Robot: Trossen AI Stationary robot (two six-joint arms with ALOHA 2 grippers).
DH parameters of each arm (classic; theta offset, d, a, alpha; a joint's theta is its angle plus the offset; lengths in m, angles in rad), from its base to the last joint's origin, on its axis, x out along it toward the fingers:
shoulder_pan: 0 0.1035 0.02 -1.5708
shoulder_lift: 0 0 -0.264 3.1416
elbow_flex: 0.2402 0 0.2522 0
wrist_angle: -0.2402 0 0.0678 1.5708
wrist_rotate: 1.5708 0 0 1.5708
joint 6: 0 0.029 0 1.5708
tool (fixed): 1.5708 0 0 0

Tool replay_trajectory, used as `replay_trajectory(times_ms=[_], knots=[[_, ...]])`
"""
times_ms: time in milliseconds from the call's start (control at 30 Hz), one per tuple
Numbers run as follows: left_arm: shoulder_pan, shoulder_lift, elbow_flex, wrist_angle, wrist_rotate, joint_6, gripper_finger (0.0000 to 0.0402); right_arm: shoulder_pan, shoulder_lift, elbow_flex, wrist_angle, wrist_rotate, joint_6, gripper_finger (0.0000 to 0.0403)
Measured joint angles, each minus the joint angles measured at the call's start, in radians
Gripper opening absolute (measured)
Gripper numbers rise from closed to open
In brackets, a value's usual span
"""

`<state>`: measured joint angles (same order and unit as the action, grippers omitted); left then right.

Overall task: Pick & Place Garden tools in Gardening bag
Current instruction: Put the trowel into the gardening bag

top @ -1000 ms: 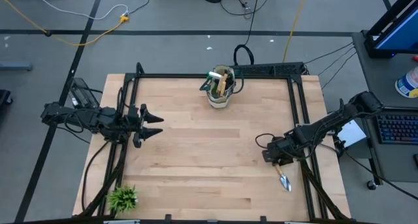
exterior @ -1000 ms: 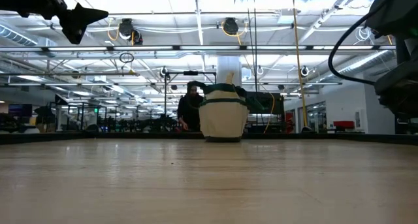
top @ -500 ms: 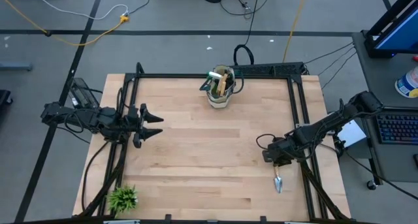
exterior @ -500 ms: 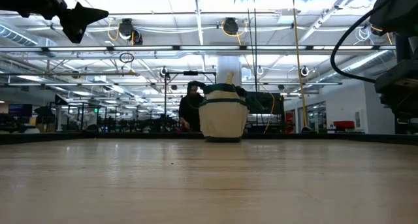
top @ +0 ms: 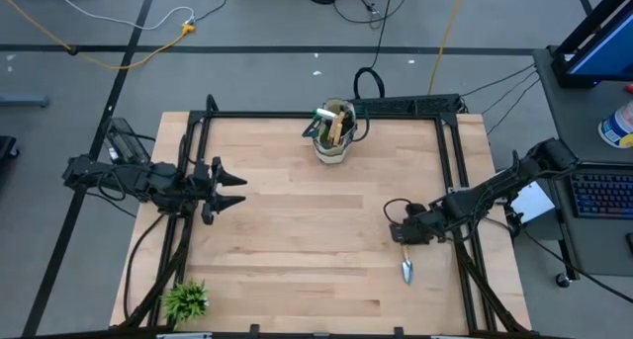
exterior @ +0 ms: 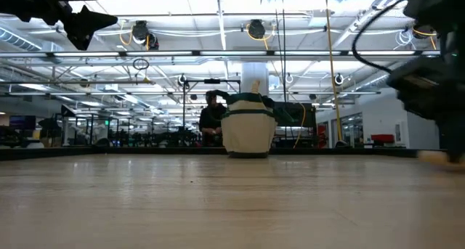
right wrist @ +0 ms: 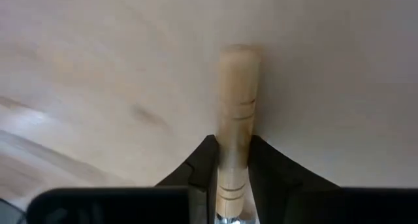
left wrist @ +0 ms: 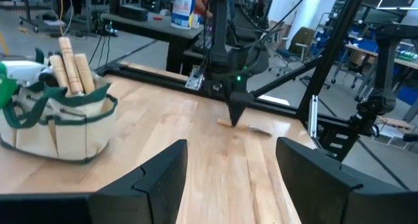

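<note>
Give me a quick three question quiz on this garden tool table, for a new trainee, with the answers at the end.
1. True or false: the right gripper is shut on the trowel.
2. Multiple choice: the gardening bag stands A) at the table's far edge, upright, B) tipped over mid-table, C) in the left gripper.
3. Fill in: the small green plant sits at the table's near ______ corner, on the left arm's side.

Key: 1 true; 2 A; 3 left.

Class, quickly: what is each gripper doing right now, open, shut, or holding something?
Left gripper: open, empty, at the table's left side.
Right gripper: shut on the trowel, gripping its wooden handle near the table's right edge.
</note>
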<state>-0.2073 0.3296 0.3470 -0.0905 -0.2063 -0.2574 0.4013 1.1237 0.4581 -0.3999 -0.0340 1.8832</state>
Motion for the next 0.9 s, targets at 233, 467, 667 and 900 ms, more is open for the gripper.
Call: replay_trajectory(times_ms=[233, 467, 667, 900], knots=[[0.0, -0.038, 0.0, -0.038, 0.007, -0.003, 0.0241, -0.014, -0.002, 0.019, 0.333, 0.28, -0.114, 0.0053], [0.0, -0.057, 0.0, -0.054, 0.008, 0.001, 0.0241, -0.085, -0.002, 0.02, 0.774, 0.519, -0.473, 0.0053], [0.0, -0.056, 0.0, -0.056, 0.009, -0.001, 0.0241, -0.186, -0.003, 0.02, 1.159, 0.512, -0.848, 0.0053], [0.0, -0.056, 0.0, -0.064, 0.011, -0.014, 0.0241, -0.3, -0.003, 0.022, 1.419, 0.507, -1.152, 0.0053]])
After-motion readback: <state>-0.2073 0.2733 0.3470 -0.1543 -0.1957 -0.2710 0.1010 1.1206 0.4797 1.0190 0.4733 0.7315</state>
